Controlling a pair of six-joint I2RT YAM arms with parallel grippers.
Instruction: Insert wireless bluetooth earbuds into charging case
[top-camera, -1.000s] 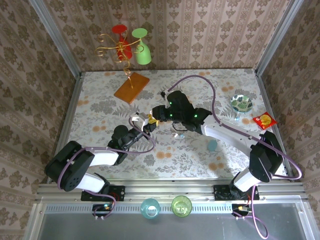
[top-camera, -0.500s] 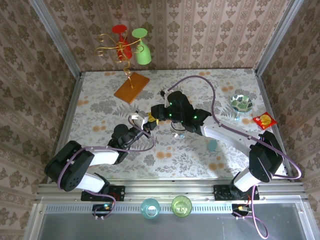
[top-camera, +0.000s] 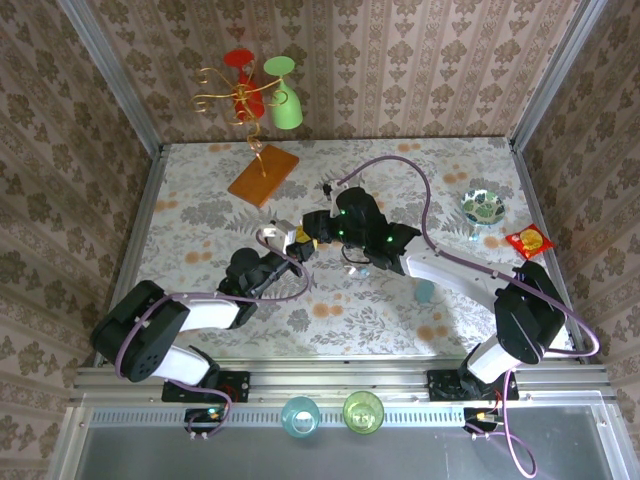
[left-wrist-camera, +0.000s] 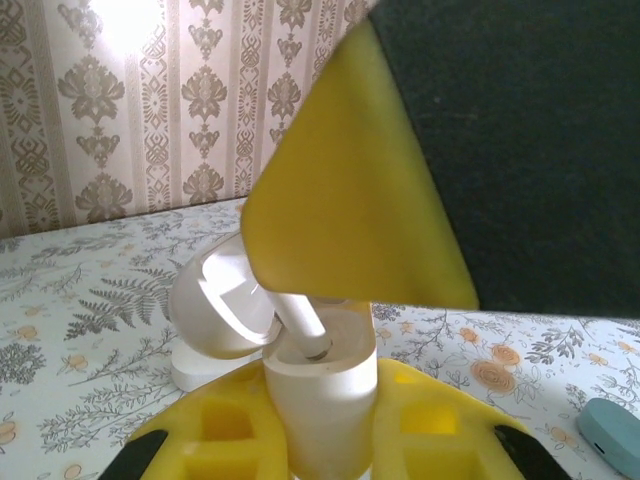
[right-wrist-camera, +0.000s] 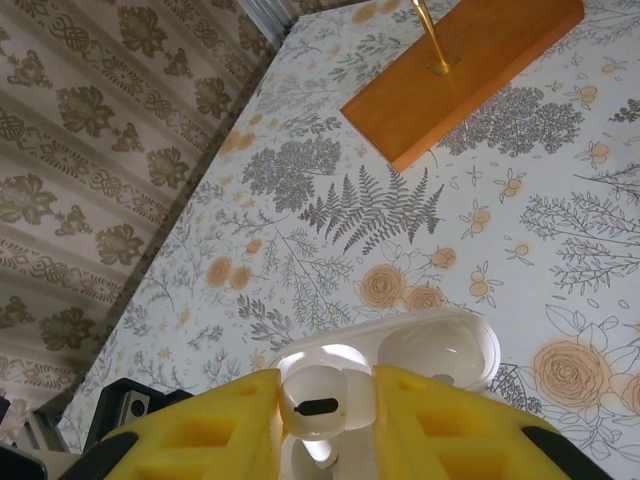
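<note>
While your left gripper (left-wrist-camera: 325, 450) is clamped on the glossy white pebble-shaped plastic charging case (left-wrist-camera: 322, 395), upright with its lid open near the middle of the floral-patterned table (top-camera: 200, 200), your right gripper (right-wrist-camera: 325, 430) pinches the tiny glossy white earbud (right-wrist-camera: 318, 395) at the case's mouth; it looks light, hard and slippery, so hold its bulb, not the stem.

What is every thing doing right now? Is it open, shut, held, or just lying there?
charging case: lid open, held by the left gripper.
earbud: held by the right gripper, stem at the case's opening.
left gripper: shut on the charging case.
right gripper: shut on the earbud.
blue case: lying by itself, untouched.
</note>
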